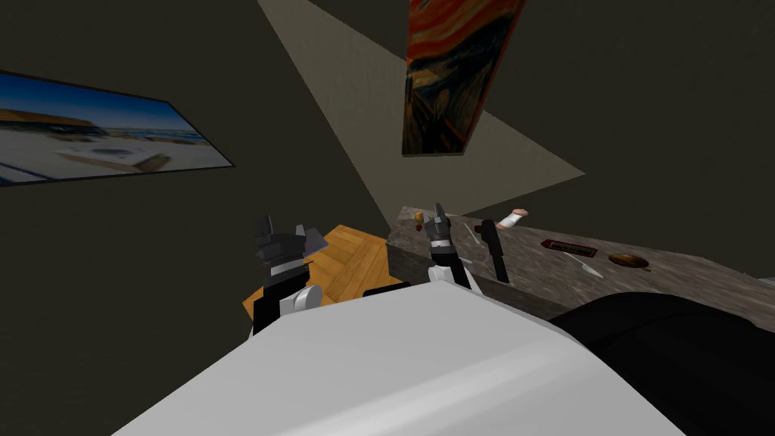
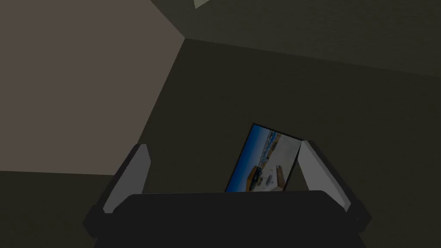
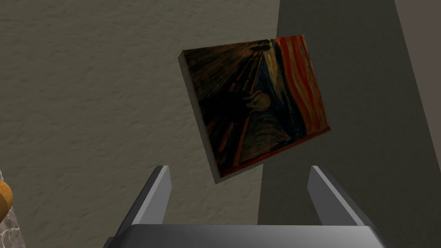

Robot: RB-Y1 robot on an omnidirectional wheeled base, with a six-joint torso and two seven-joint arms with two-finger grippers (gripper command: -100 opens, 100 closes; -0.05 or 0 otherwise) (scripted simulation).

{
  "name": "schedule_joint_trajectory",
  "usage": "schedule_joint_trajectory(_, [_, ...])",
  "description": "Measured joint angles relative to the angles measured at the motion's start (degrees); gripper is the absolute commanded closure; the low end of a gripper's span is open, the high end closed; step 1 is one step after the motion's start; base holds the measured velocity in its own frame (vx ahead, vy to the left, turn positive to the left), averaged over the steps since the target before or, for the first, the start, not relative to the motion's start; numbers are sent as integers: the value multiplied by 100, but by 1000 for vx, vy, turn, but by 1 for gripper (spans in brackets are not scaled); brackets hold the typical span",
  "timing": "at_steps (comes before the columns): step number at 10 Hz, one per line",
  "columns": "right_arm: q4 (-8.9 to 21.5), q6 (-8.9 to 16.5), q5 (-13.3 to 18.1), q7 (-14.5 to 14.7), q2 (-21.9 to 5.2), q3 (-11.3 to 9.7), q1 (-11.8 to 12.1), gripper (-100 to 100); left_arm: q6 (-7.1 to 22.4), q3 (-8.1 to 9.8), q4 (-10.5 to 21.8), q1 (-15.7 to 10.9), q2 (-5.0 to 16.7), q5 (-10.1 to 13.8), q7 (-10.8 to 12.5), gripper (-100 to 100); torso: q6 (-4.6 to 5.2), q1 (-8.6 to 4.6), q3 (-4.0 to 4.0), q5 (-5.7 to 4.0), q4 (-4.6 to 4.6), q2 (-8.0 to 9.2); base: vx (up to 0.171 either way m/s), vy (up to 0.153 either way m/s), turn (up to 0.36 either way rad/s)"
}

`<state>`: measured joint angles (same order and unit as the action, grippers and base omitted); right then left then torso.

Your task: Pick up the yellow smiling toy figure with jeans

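- One counter (image 1: 681,280) with a mottled grey stone top runs along my right side. It is the only raised surface near me, and everything loose lies on it.
- Two pictures hang on the dark walls: a blue and white one (image 1: 98,136) to my left and a red and orange one (image 1: 454,76) ahead.
- One patch of wooden floor (image 1: 348,261) shows between the arms.
- I have two grippers, and neither holds anything.
- The right gripper (image 1: 437,216) is raised over the counter's far corner with its fingers (image 3: 161,185) spread apart. I judge it is poised there because the toy is just beside it.
- The left gripper (image 1: 284,231) hangs over the floor, well apart from the counter, and its fingers (image 2: 138,168) are spread too. It looks parked out of the way.
- Six other small things lie spread along the counter: a black bar-shaped thing (image 1: 493,253), a pink and white roll (image 1: 513,219), a flat dark red thing (image 1: 568,246), two pale utensils (image 1: 583,263) and a round brown dish (image 1: 628,261). I cannot tell what the black one is.
- One toy (image 1: 418,219), a tiny yellow figure, stands at the counter's far corner, just beside the right gripper. From the right wrist its yellow edge (image 3: 3,200) sits off to one side of the fingers, not between them, so the hand likely needs to turn toward it. Its face and jeans are too small to make out.
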<state>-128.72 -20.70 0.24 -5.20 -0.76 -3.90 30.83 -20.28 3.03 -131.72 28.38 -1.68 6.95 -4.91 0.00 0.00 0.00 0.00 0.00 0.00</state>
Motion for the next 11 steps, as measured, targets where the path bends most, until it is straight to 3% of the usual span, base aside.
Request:
schedule_joint_trajectory(5, [165,-13,326,157,-606,118,69,-100,0,0,0,-1,0,0,0,0,0,2,26,1,10,45,-110,18,25])
schedule_joint_trajectory(11, [642,-49,993,556,-1606,379,145,-100,0,0,0,-1,0,0,0,0,0,-2,25,0,10,42,-107,5,46])
